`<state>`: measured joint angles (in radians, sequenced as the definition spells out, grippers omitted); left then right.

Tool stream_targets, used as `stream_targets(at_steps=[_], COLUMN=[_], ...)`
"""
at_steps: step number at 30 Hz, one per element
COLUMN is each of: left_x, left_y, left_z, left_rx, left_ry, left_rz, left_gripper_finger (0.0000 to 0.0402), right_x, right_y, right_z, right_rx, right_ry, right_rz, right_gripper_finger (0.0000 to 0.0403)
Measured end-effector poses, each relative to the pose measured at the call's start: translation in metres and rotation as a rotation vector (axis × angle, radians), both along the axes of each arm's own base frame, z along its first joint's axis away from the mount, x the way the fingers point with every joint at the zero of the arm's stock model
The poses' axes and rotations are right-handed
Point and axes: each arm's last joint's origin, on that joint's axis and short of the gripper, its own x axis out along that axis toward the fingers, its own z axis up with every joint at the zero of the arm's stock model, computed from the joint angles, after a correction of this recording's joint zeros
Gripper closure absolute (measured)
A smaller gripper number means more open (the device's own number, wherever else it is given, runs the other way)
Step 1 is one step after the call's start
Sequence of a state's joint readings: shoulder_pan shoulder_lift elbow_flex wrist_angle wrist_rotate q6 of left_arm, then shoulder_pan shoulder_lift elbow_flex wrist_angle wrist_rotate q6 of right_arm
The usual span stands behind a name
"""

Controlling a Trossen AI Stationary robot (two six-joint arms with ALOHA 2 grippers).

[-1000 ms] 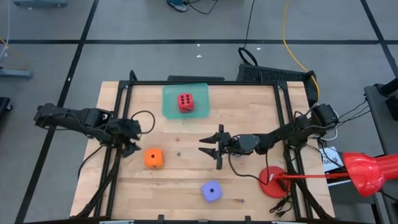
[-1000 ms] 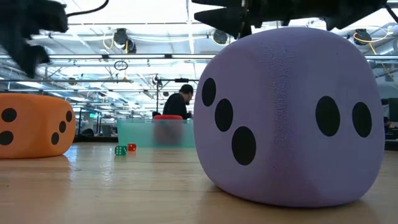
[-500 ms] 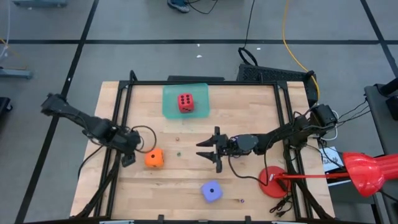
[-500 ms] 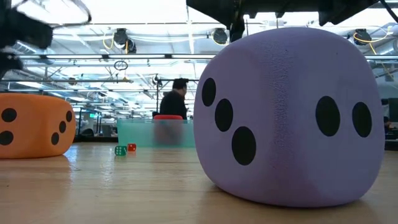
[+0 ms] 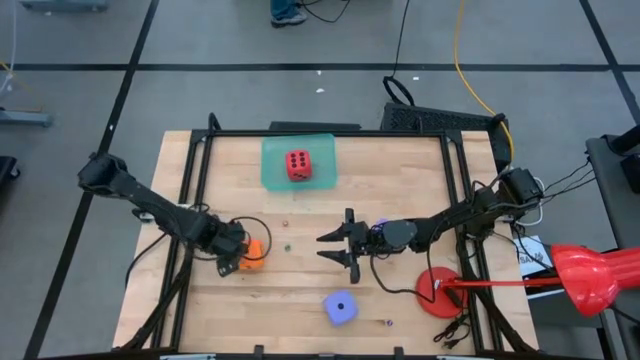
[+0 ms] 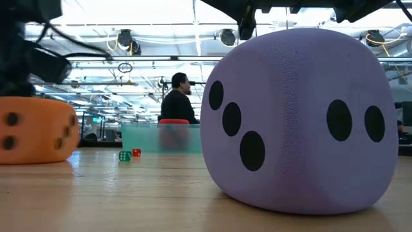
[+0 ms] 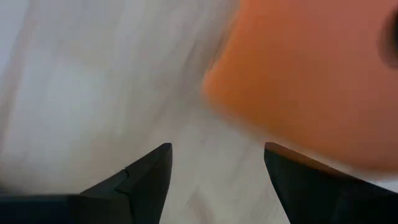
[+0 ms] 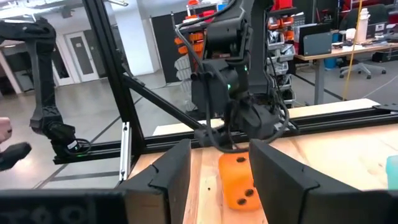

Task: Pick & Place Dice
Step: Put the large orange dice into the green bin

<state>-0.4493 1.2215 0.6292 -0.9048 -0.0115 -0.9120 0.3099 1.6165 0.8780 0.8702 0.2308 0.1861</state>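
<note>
An orange die point(image 5: 254, 249) sits on the table at the left, a blurred orange block point(image 7: 311, 74) in the left wrist view. My left gripper point(image 5: 231, 263) points down at the die's left side, open, with bare wood between its fingers point(image 7: 214, 149). A red die point(image 5: 298, 164) rests on the teal tray point(image 5: 273, 172) at the far side. A purple die point(image 5: 340, 307) stands near the front edge and fills the low view point(image 6: 296, 119). My right gripper point(image 5: 330, 246) hovers level at mid-table, open and holding nothing, facing the orange die point(image 8: 239, 180). My left gripper comes from above with one finger point(image 7: 311, 186) right at the orange die's lower edge point(image 7: 273, 134). I cannot tell whether that finger touches the die. The die rests on the table.
Two tiny dice, one green point(image 6: 124, 155) and one red point(image 6: 136, 153), lie mid-table. A red round object point(image 5: 436, 292) sits at the right front beside a red tool point(image 5: 590, 278). Black frame rails point(image 5: 196, 190) run along both table sides. A person point(image 6: 177, 103) stands in the room behind.
My left gripper has come down and moved toward the table's near edge and right, tipping from slanted to pointing straight down beside the orange die. It has stayed open. The person in the background has walked a little to the left.
</note>
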Motion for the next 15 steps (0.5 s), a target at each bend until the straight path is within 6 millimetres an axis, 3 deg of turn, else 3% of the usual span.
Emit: stream_targets(at_steps=[9,15], left_x=[0.048,0.068], left_y=[0.008,0.017], left_z=[-0.02,-0.02], left_rx=[0.057,0.046], left_ry=[-0.231,-0.317], left_rz=[-0.073,-0.108], left_gripper_finger=[0.0135,0.0135], right_x=[0.0,0.0], right_y=[0.0,0.0], right_z=[-0.003,-0.004], right_rx=[-0.005,0.0], right_ry=[0.028,0.047], right_rz=[0.001,0.001], right_gripper_finger=[0.025,0.025])
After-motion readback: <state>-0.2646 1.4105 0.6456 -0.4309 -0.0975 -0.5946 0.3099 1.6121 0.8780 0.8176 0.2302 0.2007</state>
